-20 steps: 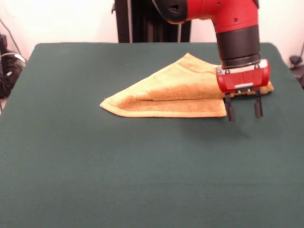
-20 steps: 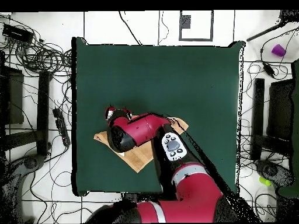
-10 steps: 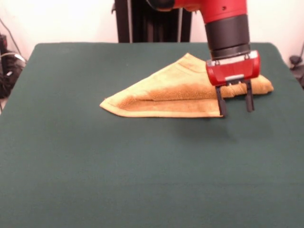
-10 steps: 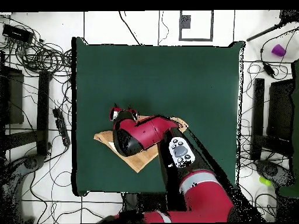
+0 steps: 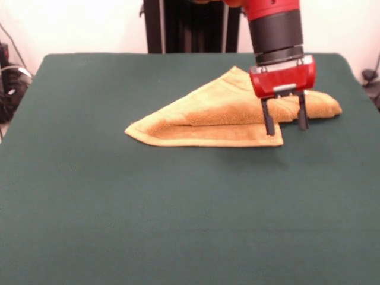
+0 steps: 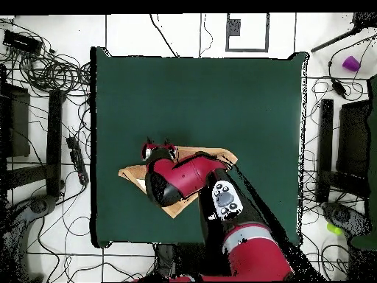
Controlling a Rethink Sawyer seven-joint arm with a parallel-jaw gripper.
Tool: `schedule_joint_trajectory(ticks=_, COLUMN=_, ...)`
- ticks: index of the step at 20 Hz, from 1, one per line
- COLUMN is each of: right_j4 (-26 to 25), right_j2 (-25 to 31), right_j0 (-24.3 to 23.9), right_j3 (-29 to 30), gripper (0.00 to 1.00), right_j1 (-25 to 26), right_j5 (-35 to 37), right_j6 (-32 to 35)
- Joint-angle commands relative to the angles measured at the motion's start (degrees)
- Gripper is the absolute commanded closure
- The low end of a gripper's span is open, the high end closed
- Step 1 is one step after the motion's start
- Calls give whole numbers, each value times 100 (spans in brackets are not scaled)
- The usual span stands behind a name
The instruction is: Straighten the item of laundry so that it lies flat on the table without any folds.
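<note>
From the front, the gripper (image 5: 285, 126) hangs with its two dark fingers (image 5: 268, 122) pointing straight down and standing clearly apart, nothing between them, so the jaws are open and empty. The mustard-yellow towel (image 5: 219, 113) lies folded into a rough triangle on the green table (image 5: 178, 214), toward the far right part of the cloth, one point reaching left and a rolled, bunched end trailing off to the right. The finger on the picture's left shows in front of the towel's near corner, right above the lower hem; the other finger shows in front of the bunched end, with green cloth under its tip. Whether either tip actually touches the fabric, this angle does not tell. A fold line runs along the towel's near side, with a flat layer poking out beneath it. The red gripper body and black wrist cover part of the towel's far right edge, and the arm is cut off at the top. Over to the overhead view now: the towel (image 6: 132, 175) sits in the lower middle of the table (image 6: 199, 96), and the red arm (image 6: 188, 180) sprawls right across it, leaving only a tan corner at the left, a strip at the right and a sliver below. The gripper (image 6: 159, 151) peeks out at the arm's upper left end, over the towel's upper edge; its fingers are too small to read here.
</note>
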Motion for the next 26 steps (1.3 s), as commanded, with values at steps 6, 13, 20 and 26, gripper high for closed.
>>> schedule_joint_trajectory(ticks=6, right_j4=387, right_j2=1353, right_j0=-900, right_j3=1125, gripper=0, right_j1=-170, right_j5=2585, right_j6=-1042)
schedule_joint_trajectory(ticks=13, right_j4=758, right_j2=1198, right_j0=-636, right_j3=1459, gripper=0, right_j1=-675, right_j5=3982, right_j6=-1038)
schedule_joint_trajectory(ticks=20, right_j4=283, right_j2=779, right_j0=-58, right_j3=1041, gripper=0, right_j1=-396, right_j5=3907, right_j6=-294)
schedule_joint_trajectory(ticks=26, right_j4=462, right_j2=832, right_j0=41, right_j3=301, gripper=0, right_j1=54, right_j5=4107, right_j6=-402)
